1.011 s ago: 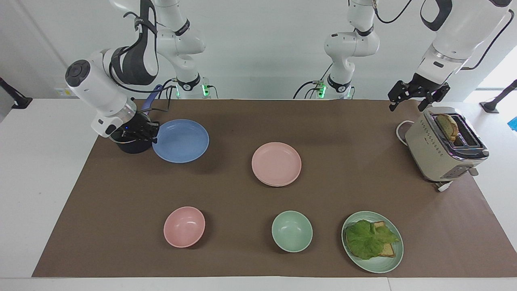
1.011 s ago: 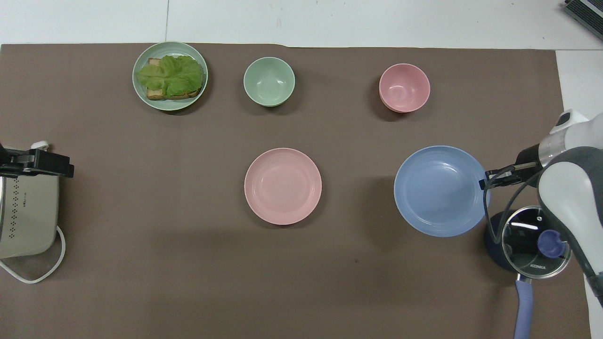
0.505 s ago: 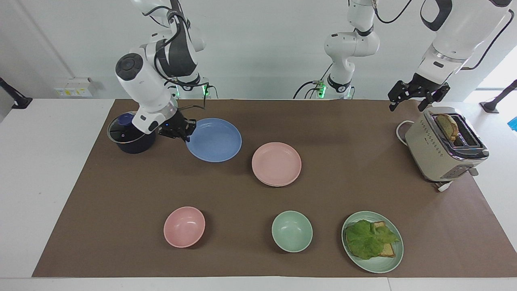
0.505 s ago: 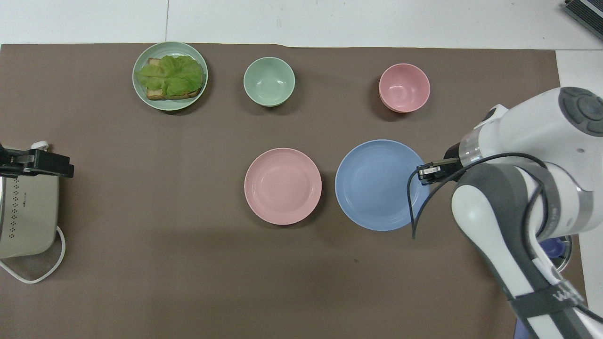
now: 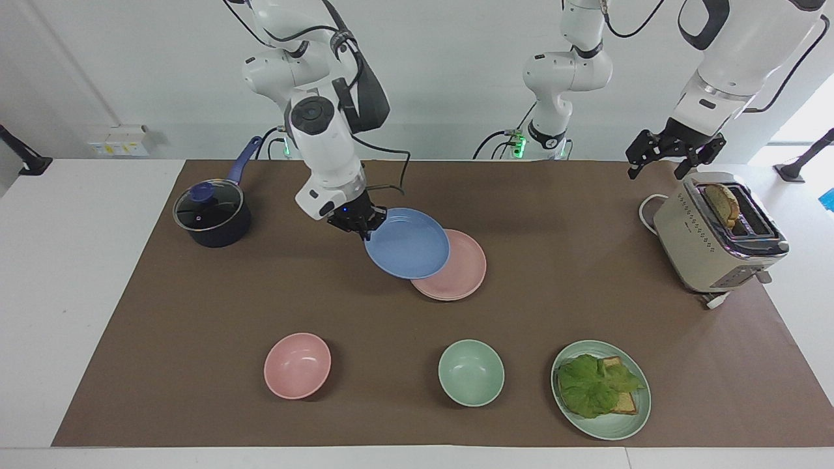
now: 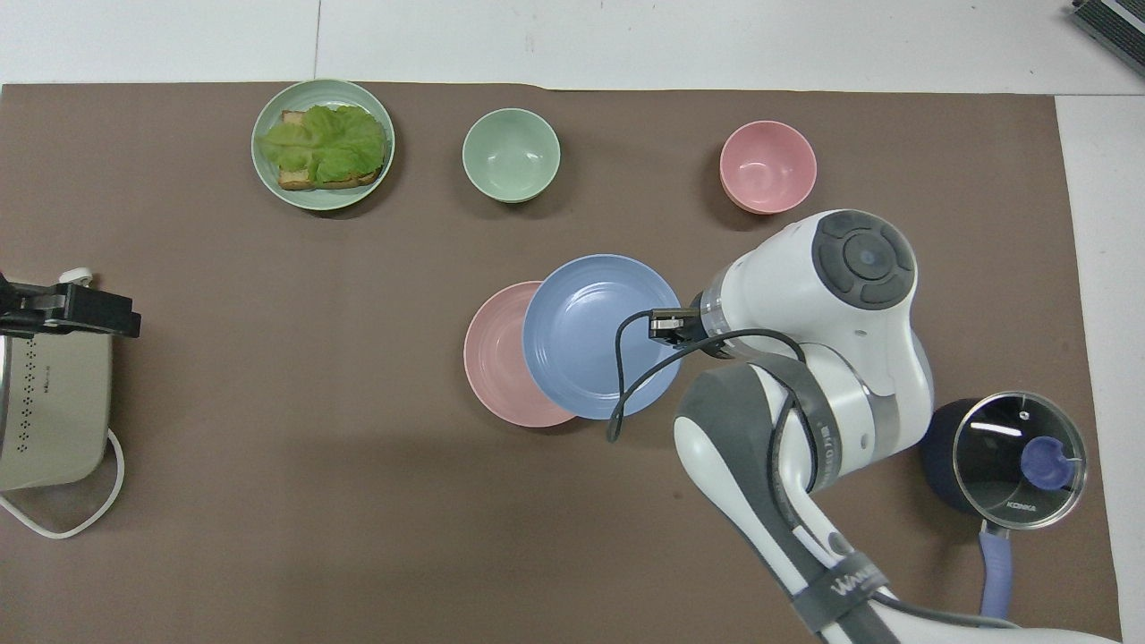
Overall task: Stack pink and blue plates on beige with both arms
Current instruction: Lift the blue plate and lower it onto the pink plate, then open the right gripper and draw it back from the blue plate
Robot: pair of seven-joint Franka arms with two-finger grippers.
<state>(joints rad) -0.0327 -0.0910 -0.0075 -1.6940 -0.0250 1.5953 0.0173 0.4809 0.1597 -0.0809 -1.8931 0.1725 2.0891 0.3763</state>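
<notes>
Right hand (image 5: 360, 225): it grips the rim of the blue plate (image 5: 407, 243) and holds it in the air, over the pink plate (image 5: 456, 270).
Blue plate: lifted and a little tilted; it covers the part of the pink plate that is toward the right arm's end. It carries nothing.
Pink plate: it lies flat in the middle of the surface (image 5: 195, 326), with nothing on it. In the facing view a second, paler rim shows under its edge; I cannot tell if this is the beige plate.
Left hand (image 5: 674, 151): it hangs over the toaster (image 5: 713, 238) with its fingers spread wide and holds nothing; this arm waits.
Toaster: it stands at the left arm's end of the surface; one slice of toast (image 5: 723, 203) stands up in a slot.
Green plate (image 5: 629, 417): farther from the robots than the toaster; on it lies a slice of bread (image 5: 627, 404) with a lettuce leaf (image 5: 593, 384) over it.
Green bowl (image 5: 470, 372): beside the green plate, toward the right arm's end; it is empty.
Pink bowl (image 5: 297, 365): farther along the same row toward the right arm's end; it is empty.
Pot (image 5: 212, 218): dark, with a blue handle and a glass lid on it, at the right arm's end, near the robots; what is inside I cannot tell.
</notes>
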